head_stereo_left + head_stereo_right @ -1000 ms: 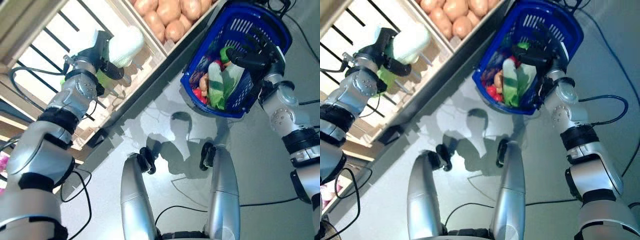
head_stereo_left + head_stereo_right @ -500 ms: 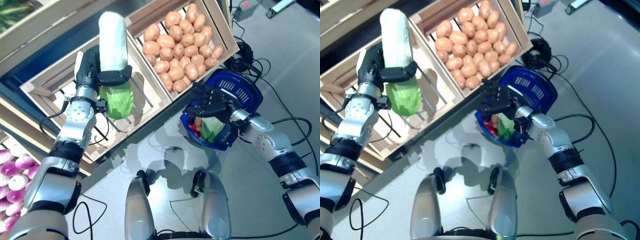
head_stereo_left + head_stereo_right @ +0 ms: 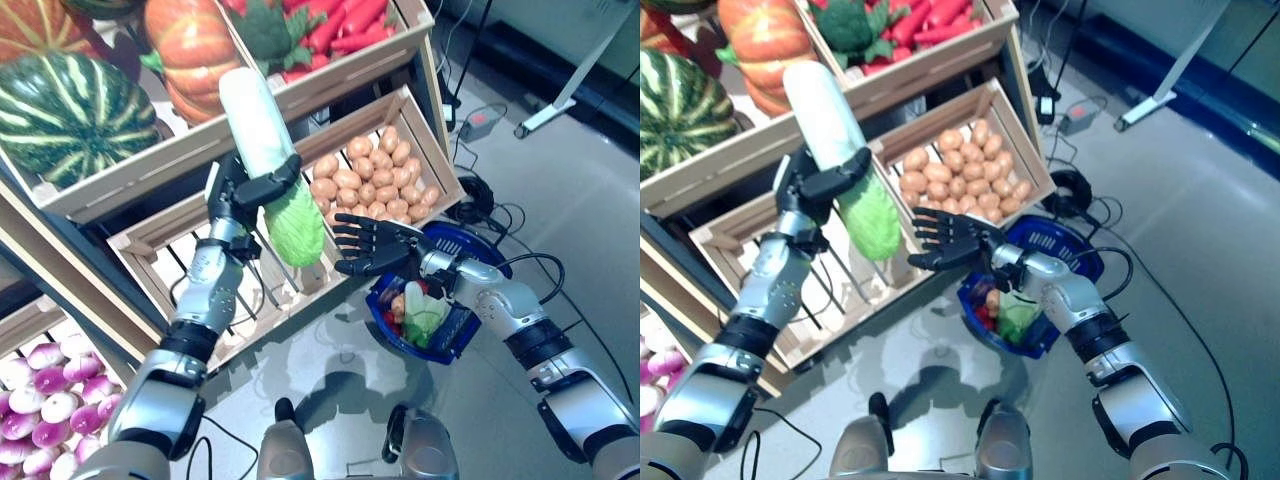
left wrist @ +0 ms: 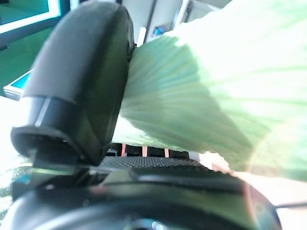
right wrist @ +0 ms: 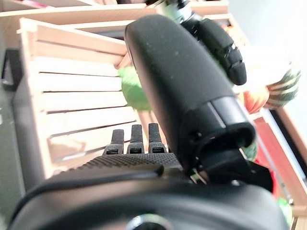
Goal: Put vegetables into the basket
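- Left hand point(image 3: 240, 195): raised in front of the wooden shelving, fingers and thumb curled round a napa cabbage point(image 3: 272, 165). The left wrist view shows the thumb pressed against the pale green leaves.
- Napa cabbage: held clear of every crate, tilted, white stalk end uppermost and green leafy end point(image 3: 296, 226) pointing down toward the right hand.
- Right hand point(image 3: 368, 247): extended toward the cabbage, fingers straight and spread, palm facing the leafy end. It holds nothing. A small gap separates its fingertips from the cabbage.
- Basket point(image 3: 470, 320): blue plastic, standing on the floor below the right forearm. It already contains vegetables, including a pale green leafy item point(image 3: 424, 308) and red pieces point(image 3: 392, 312). The basket is not attached to the arm.
- Potato crate point(image 3: 424, 150): wooden, filled with potatoes point(image 3: 372, 180), located behind the right hand and just beside the basket.
- Slatted wooden crate point(image 3: 150, 240): located behind the left forearm, next to the potato crate.
- Upper shelf: a striped green squash point(image 3: 70, 110), an orange pumpkin point(image 3: 192, 42), broccoli point(image 3: 268, 28) and red peppers point(image 3: 335, 25) in wooden crates.
- Lower left: purple-and-white turnips point(image 3: 35, 400) in a low bin.
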{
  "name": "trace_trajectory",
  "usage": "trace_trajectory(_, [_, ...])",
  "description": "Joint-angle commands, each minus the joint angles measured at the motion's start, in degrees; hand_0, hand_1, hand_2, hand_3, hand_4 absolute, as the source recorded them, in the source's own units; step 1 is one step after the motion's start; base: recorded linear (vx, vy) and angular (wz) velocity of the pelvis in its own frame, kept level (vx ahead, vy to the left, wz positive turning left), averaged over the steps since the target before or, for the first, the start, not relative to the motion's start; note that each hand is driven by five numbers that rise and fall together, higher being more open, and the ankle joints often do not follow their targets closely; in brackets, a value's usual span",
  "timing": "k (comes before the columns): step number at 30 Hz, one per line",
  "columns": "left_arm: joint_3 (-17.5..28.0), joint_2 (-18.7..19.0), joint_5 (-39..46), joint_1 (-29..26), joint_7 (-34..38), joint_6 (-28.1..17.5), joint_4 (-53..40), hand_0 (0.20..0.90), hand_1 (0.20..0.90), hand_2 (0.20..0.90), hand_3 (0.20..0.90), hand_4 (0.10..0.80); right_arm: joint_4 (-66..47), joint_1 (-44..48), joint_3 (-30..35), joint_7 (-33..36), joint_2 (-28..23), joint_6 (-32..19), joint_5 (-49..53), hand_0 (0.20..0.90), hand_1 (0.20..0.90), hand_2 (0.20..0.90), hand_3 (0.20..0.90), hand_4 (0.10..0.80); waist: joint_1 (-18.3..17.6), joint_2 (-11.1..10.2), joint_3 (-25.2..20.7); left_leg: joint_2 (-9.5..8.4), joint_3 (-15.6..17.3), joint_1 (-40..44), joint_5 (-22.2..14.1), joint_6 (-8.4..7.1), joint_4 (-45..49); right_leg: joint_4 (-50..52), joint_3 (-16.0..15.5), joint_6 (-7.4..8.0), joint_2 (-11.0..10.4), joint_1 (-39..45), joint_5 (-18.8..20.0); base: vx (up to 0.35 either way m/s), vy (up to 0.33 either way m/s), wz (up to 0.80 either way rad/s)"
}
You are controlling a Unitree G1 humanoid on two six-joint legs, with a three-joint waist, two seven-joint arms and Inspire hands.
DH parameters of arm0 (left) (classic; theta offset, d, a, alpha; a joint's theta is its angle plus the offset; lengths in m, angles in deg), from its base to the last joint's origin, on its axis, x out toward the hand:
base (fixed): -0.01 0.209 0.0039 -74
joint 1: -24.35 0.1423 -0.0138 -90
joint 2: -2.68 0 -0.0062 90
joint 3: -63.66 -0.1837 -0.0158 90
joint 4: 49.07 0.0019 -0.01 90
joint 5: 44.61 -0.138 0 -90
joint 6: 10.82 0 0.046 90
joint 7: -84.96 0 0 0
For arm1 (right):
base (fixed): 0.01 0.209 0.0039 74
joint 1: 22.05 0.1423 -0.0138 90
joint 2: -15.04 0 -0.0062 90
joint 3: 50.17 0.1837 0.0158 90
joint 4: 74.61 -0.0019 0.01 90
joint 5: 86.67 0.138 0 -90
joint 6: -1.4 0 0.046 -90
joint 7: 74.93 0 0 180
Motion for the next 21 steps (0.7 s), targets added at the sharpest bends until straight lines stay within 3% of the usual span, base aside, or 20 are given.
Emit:
trace_trajectory(1, [-0.7, -0.74, -1.36, 0.36, -2.89, -6.25, -5.81, 0.3, 0.3, 0.3, 0.3, 0.4, -3.89, 0.23, -0.2, -0.54, 4.74, -3.79, 1.37, 0.9, 0.9, 0.9, 0.9, 0.8, 0.96, -1.13, -9.81, -1.99, 1.42, 3.37, -0.89, 1.81, -1.11, -14.47, 0.4, -0.95, 0.53, 8.49, 8.79, 0.069, -0.04, -0.02])
trace_trajectory(9, [-4.81, -3.08, -9.4, 4.06, -2.4, -7.17, -6.49, 0.3, 0.3, 0.3, 0.3, 0.4, -8.62, -1.39, 0.52, 1.63, 4.1, -4.04, 1.12, 0.9, 0.9, 0.9, 0.9, 0.8, 1.22, -1.72, -12.01, -2.3, 1.65, 7.82, 1.48, 2.12, -9.03, -19.48, 0.1, -0.25, 2.06, 12.24, 10.67, 0.039, -0.042, 0.03])
trace_trajectory(15, [-7.04, -6.17, -7.7, 5.16, -3.63, -8.51, -7.52, 0.3, 0.3, 0.3, 0.3, 0.4, -8.19, -1.58, -0.32, 5.76, 3.27, -4.35, -6.37, 0.9, 0.9, 0.9, 0.9, 0.8, 1.12, -2.12, -12.66, -2.31, 1.84, 9.55, 2.34, 2.05, -11.82, -21.68, -0.01, -0.15, 2.62, 13.65, 11.68, 0.01, -0.013, 0.0])
trace_trajectory(21, [-8.83, -9.0, -5.62, 5.8, -4.03, -9.47, -11.89, 0.3, 0.3, 0.3, 0.3, 0.4, -5.09, -0.78, -1.02, 10.06, 4.75, -2.84, -7.61, 0.9, 0.9, 0.9, 0.9, 0.8, 1.6, -2.31, -12.23, -2.39, 1.46, 10.3, 1.99, 2.32, -11.96, -21.98, 0.03, -0.39, 2.9, 14.36, 11.79, 0.0, 0.0, 0.0])
